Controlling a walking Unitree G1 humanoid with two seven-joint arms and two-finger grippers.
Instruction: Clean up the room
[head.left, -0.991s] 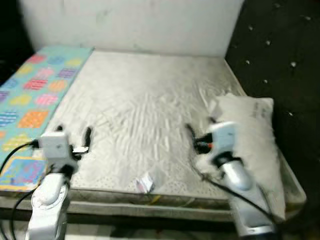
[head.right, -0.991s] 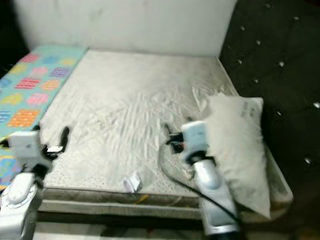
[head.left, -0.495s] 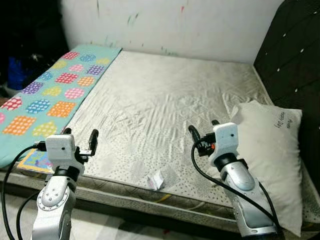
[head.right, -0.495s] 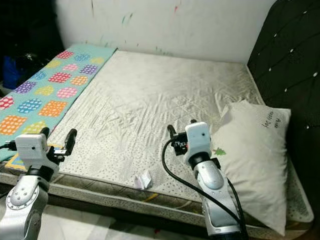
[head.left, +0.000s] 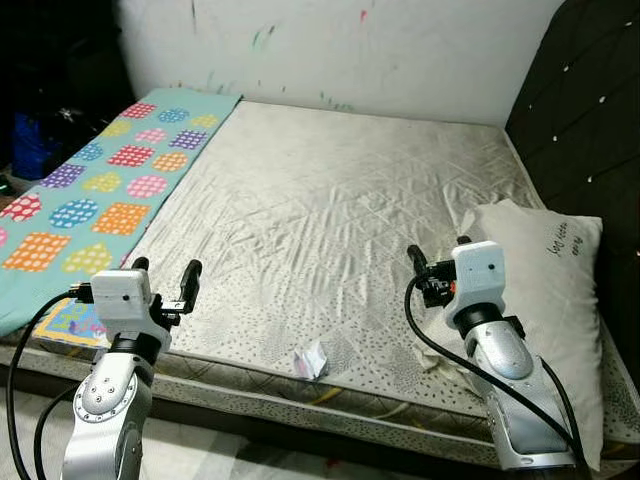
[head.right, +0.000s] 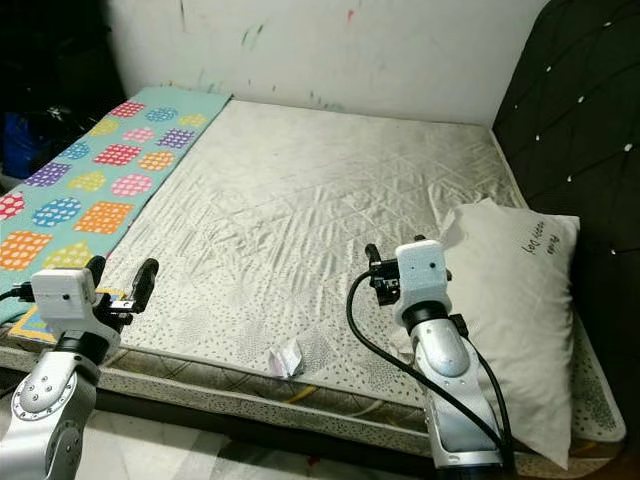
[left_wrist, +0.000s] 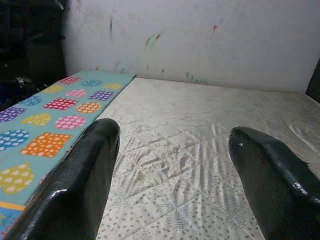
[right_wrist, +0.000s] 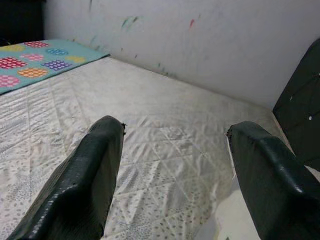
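Black fingers of your right end effector stand apart, empty; it has shifted toward the pillow since half a second ago. Left end effector also apart. Crumpled wrapper lies left of the pillow, near the mattress front edge, unreached.

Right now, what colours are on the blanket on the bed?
The blanket is turquoise with colourful dotted patches, clearest in the left eye view.

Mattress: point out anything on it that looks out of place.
A small crumpled paper scrap lies near the front edge of the bare mattress, between the two open grippers. The pillow sits askew at the right edge.
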